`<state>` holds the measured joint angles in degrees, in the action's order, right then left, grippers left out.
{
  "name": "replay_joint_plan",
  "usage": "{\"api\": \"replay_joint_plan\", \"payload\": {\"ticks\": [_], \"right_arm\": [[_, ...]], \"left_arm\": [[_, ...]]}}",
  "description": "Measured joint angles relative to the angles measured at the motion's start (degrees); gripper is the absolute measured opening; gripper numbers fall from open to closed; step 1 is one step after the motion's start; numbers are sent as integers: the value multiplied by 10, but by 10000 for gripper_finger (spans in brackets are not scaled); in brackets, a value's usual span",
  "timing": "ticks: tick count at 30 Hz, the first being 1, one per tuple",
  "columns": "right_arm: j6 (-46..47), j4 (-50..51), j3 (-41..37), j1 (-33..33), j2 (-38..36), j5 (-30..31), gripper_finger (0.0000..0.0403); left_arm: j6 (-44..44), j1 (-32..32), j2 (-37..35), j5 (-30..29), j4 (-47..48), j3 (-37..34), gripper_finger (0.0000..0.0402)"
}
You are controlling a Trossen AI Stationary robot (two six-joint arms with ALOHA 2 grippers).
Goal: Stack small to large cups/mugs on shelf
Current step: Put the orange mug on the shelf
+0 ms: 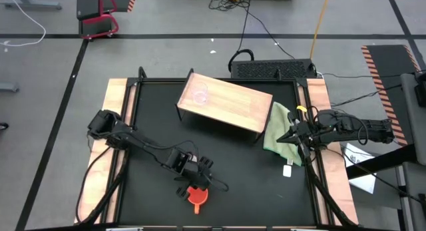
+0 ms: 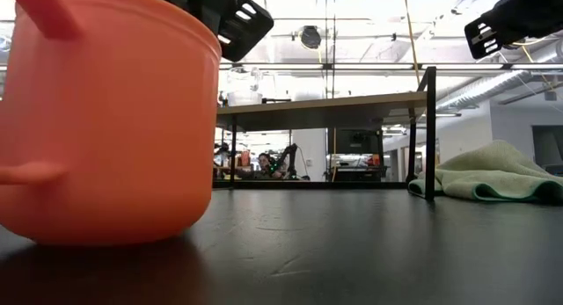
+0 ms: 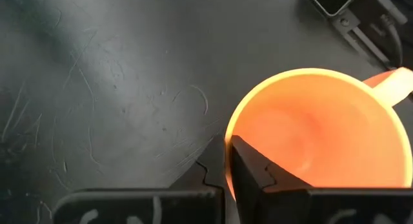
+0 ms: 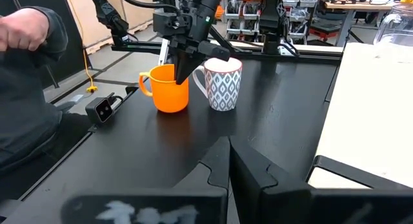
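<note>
The left gripper (image 1: pixel 194 180), nearer than the right gripper (image 1: pixel 290 137) idling over the green cloth (image 1: pixel 277 128), straddles the far rim of the upright orange-red mug (image 1: pixel 196 197), closure indeterminate, shelf (image 1: pixel 226 102) well beyond.

- My two arms are matte black throughout, built of jointed tubular links with black cables looping alongside.
- The left gripper (image 1: pixel 194 176) has blocky, angular black fingers (image 3: pixel 255 179) with notched, stepped inner edges.
- The right gripper (image 1: pixel 285 137) has the same flat black finish.
</note>
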<state>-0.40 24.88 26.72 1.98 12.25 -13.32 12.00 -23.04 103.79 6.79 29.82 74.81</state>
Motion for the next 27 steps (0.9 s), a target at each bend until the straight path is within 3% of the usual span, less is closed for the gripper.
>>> {"api": "replay_joint_plan", "payload": {"ticks": [8, 17, 27], "right_arm": [[0, 0, 0, 0, 0, 0, 0], [0, 0, 0, 0, 0, 0, 0], [0, 0, 0, 0, 0, 0, 0]], "left_arm": [[19, 0, -9, 32, -13, -2, 4], [21, -6, -72, 36, -26, -2, 3], [45, -7, -145, 11, 43, -2, 1]]}}
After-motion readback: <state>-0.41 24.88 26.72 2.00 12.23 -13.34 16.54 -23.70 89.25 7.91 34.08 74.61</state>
